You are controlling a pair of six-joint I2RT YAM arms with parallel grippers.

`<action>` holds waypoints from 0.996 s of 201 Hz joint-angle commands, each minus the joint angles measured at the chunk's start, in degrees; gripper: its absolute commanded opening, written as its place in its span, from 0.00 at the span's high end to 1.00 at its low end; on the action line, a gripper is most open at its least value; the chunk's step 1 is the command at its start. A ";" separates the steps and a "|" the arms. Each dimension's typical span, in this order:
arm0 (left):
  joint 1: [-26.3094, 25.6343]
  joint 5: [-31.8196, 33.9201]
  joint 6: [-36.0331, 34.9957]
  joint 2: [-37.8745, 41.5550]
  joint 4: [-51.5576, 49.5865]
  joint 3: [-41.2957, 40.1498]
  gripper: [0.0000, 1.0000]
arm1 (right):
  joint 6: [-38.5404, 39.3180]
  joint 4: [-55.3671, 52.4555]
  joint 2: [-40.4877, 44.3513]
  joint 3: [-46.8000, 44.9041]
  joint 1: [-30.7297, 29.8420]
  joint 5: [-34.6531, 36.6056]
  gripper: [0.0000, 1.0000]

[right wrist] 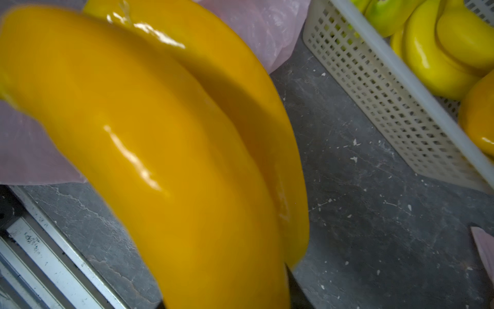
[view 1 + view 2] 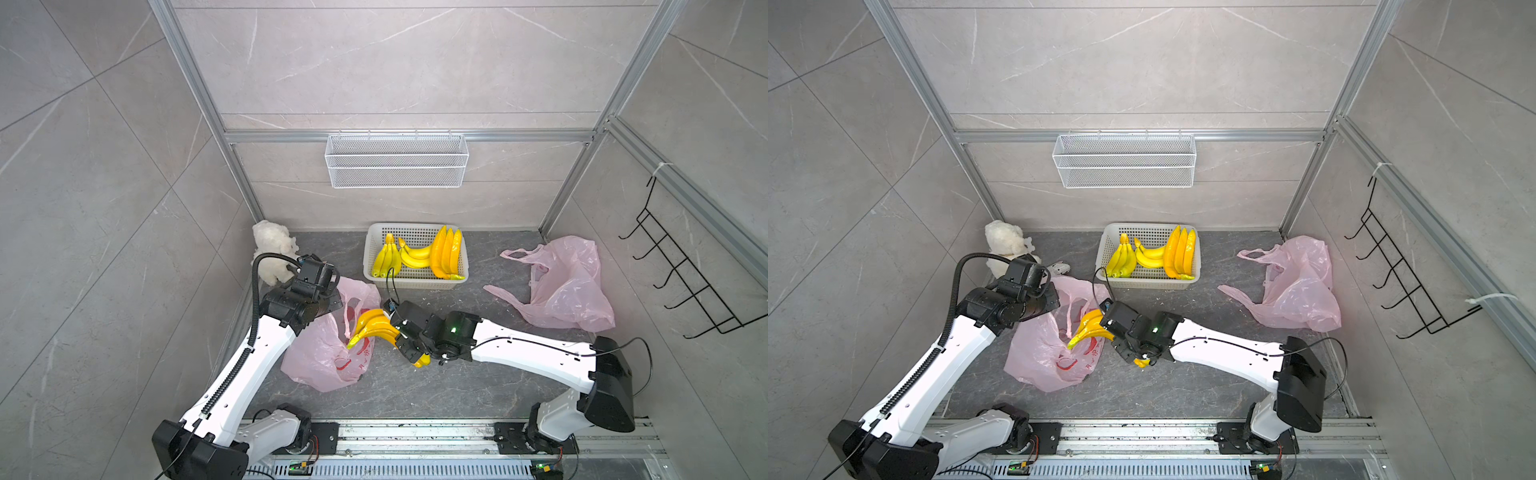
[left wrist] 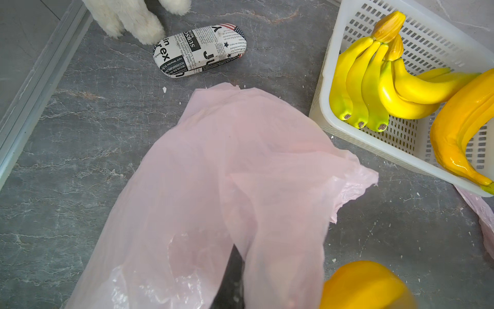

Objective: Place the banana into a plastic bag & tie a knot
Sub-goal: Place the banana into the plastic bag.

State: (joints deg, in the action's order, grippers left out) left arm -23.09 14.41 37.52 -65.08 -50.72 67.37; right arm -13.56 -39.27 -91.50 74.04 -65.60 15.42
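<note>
Desk (image 2: 436, 386) of dark veined stone fills the lower middle of both top views and carries everything. On it, left of centre, the pink plastic bag (image 2: 316, 357) lies slumped with its mouth turned up and toward the right of the frame. My left hand (image 2: 332, 300) is pinched together on the bag's upper rim, lifting the film; in the left wrist view it drapes over my finger.

A spare bag (image 2: 569, 286) lies crumpled well apart at the right. The white basket (image 2: 415, 284) of other bananas sits at upper centre, just beyond both hands. A plush toy (image 2: 272, 245) stands in the upper-left corner, behind my left arm.

My right hand (image 2: 402, 337) is clamped across the banana bunch (image 2: 372, 328) near its tip end, which pokes out at lower right. The long axis runs from there up and left, the stem end curling down over the bag's mouth. I judge the push goes leftward and down; the loose rim could fold in the way.

A glasses case (image 3: 200, 49) lies beside the toy, clear of the path.
</note>
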 commanded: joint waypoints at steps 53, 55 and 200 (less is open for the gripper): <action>-1.08 -5.19 -0.18 0.88 -0.02 0.75 1.00 | -9.39 -0.02 -6.56 4.18 -3.25 3.81 0.89; -1.26 -5.14 -0.12 1.02 -0.13 0.68 1.00 | -9.78 -0.24 -6.86 4.73 -3.07 4.00 0.89; -13.74 -2.97 7.69 7.73 4.33 -3.56 1.00 | -29.58 3.14 -11.29 18.68 2.94 -9.52 0.92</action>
State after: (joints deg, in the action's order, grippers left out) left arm -35.73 11.84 43.24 -58.41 -49.52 64.88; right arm -37.54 -40.32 -105.10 92.40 -62.59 11.73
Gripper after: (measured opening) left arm 0.056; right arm 0.365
